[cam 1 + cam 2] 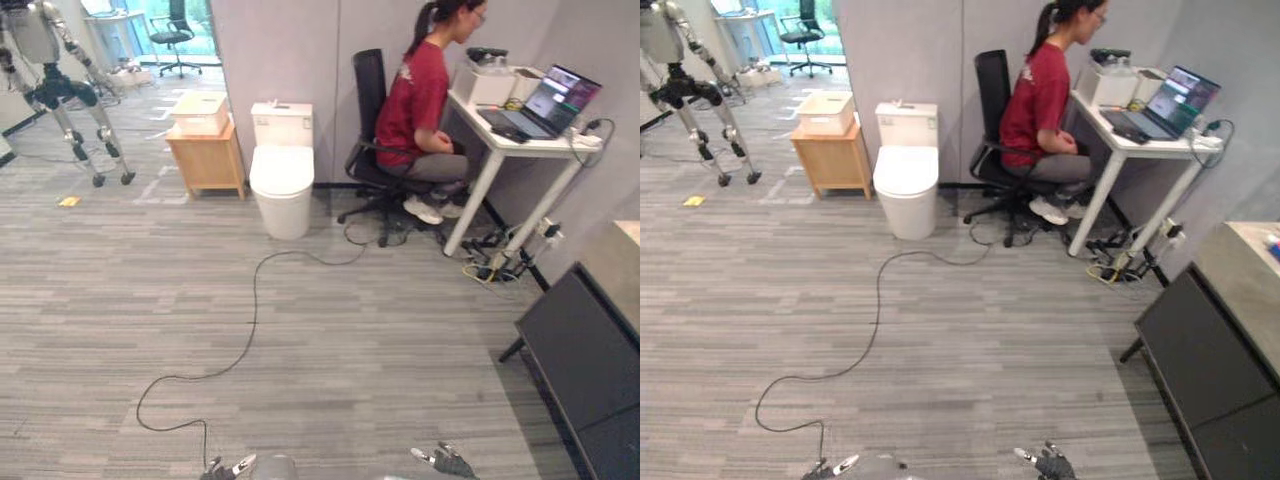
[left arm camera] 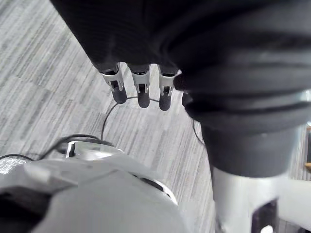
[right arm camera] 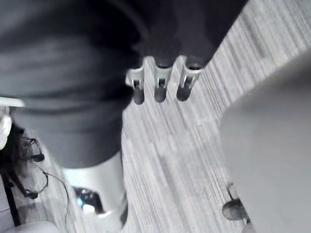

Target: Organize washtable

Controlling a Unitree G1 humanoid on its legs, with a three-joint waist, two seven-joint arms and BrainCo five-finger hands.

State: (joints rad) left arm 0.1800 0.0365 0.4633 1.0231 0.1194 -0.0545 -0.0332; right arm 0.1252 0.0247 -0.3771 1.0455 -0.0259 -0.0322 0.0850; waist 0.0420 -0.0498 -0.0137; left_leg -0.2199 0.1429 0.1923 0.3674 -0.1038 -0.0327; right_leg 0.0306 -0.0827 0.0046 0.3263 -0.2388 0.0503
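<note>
At the near edge of the head views, the left hand [image 1: 228, 467] and the right hand [image 1: 447, 461] are seen low over a grey striped floor [image 1: 380, 340]. In the wrist views, the left hand's fingers [image 2: 141, 94] and the right hand's fingers [image 3: 158, 90] are shown hanging straight and side by side, with nothing held. The washtable [image 1: 1240, 275], a dark cabinet with a grey top, is found at the right, well apart from both hands. Farther off, a white toilet [image 1: 282, 175] with its lid down is set against a grey partition. A low wooden cabinet [image 1: 208, 158] is placed just beside it on the left, and a pale box [image 1: 200, 112] is carried on top. Right of the toilet, a person [image 1: 420, 95] in a red shirt is seated on a black office chair [image 1: 368, 85] at a white desk [image 1: 520, 147], where an open laptop [image 1: 550, 102] is set. At the far left, a second humanoid robot [image 1: 45, 60] is seen upright.
</note>
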